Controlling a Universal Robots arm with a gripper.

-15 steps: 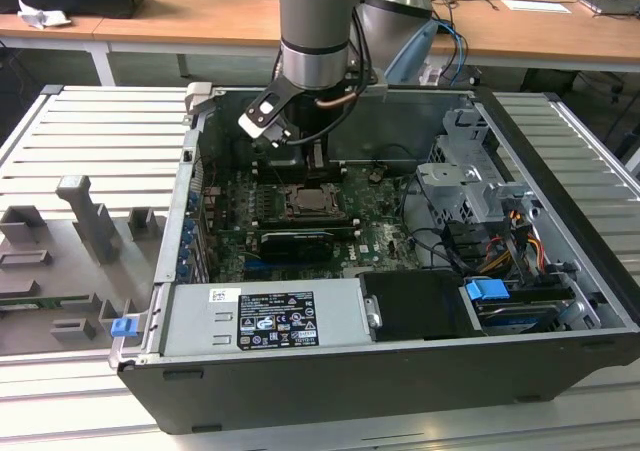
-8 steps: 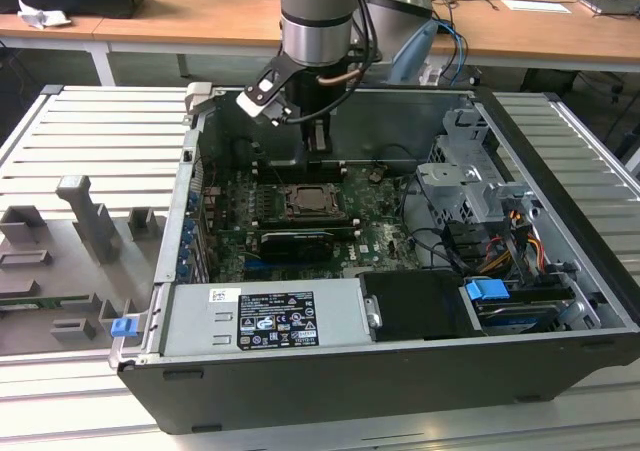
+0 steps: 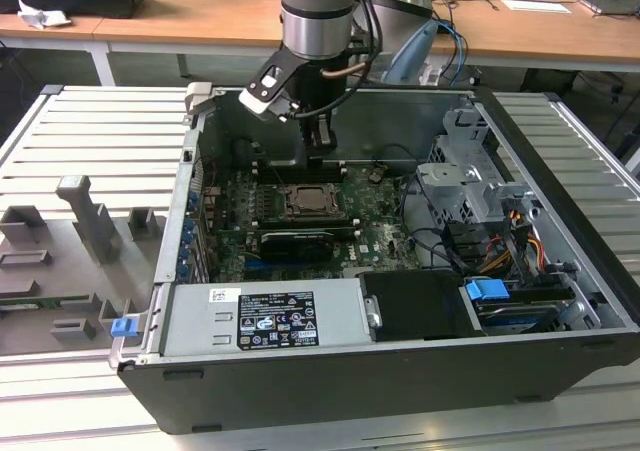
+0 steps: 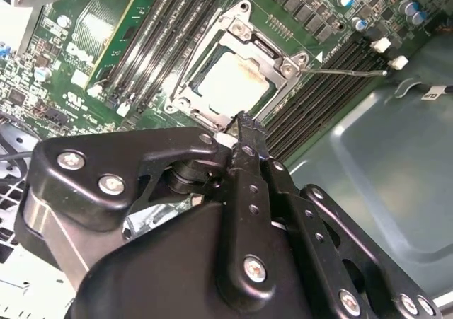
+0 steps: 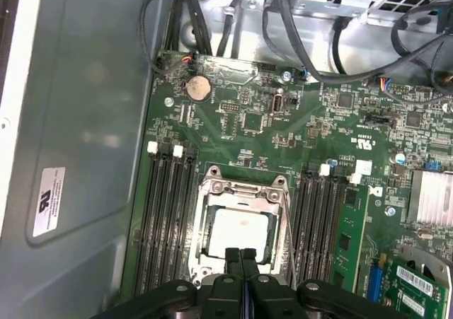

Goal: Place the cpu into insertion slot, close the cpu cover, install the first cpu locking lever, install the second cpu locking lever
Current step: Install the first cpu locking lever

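Inside the open computer case (image 3: 560, 271) the gripper (image 5: 241, 254) hangs low over the green board (image 5: 248, 138), fingers pressed together with nothing between them, tips just at the edge of the cpu cover (image 5: 244, 189). The cpu (image 5: 239, 228) lies flat in the insertion slot (image 5: 204, 259), its pale face showing through the cover's cut-out. A thin locking lever (image 4: 347, 71) stands out from the socket's side. To my eye the levers are the job in hand: bear on the rod itself, steadily, without skidding onto the memory slots (image 5: 166, 220)
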